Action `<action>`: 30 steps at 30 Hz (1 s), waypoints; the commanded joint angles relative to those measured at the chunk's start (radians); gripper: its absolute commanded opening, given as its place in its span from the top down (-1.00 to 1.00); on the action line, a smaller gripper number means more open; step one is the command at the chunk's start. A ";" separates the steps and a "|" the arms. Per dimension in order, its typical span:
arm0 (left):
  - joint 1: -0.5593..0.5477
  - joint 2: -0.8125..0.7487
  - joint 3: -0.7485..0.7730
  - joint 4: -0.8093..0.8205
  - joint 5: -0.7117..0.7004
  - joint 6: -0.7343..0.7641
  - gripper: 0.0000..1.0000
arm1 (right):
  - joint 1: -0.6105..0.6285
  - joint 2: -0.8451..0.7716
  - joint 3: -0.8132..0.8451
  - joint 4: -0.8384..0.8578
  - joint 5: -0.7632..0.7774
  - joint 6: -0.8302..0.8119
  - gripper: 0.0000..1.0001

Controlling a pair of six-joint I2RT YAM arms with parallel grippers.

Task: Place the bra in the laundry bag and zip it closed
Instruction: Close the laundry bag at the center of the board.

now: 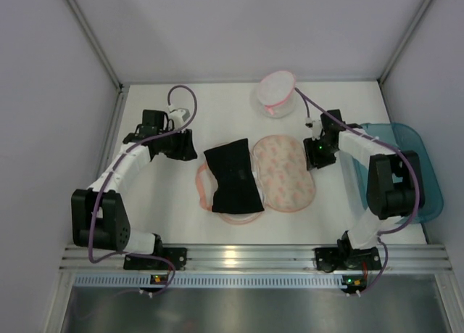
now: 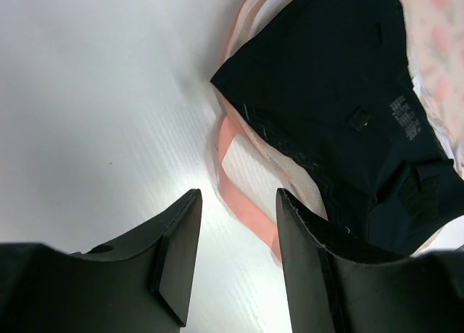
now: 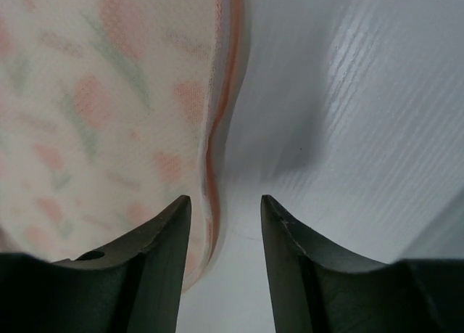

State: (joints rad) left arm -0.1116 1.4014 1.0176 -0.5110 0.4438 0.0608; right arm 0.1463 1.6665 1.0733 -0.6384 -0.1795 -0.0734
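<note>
The bra (image 1: 232,177) lies spread flat on the left half of the laundry bag (image 1: 284,172). The bag is opened like a clamshell in the middle of the table (image 1: 167,202), and its speckled right half is folded out beside the bra and touching it. Pink trim shows around the bra's left and near edges, so most of it sits inside the rim, though I cannot tell whether its far corner hangs over. My left claw (image 2: 239,195) hovers low just left of that trim, its jaws partly apart with nothing between them and bare table beneath. My right claw (image 3: 225,199) is at the outer edge of the speckled half, also partly spread. The trimmed rim runs into the gap close to one finger, but I am not clamped on it. I judge the placing nearly done and the closing not yet begun. Next I need to pinch that rim with the right claw and fold the speckled half over the bra. The left claw should keep the limp fabric tucked inside, and then I must find the zip pull, which I cannot see yet. The white pouch (image 1: 275,93) and the teal tub (image 1: 413,166) stand well apart.
</note>
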 commanded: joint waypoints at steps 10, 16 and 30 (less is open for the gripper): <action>0.024 0.050 -0.014 -0.027 0.019 -0.056 -0.04 | -0.004 0.033 -0.026 0.065 -0.064 -0.023 0.89; 0.024 0.048 -0.016 -0.029 0.026 -0.055 -0.04 | -0.020 -0.045 0.036 -0.006 -0.107 -0.032 1.00; -0.103 -0.059 -0.016 -0.015 0.092 0.167 -0.10 | -0.024 -0.123 0.074 -0.061 -0.267 -0.016 1.00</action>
State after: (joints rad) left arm -0.1379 1.4246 1.0054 -0.5446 0.5144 0.1207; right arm 0.1329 1.5955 1.1118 -0.6689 -0.3744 -0.0933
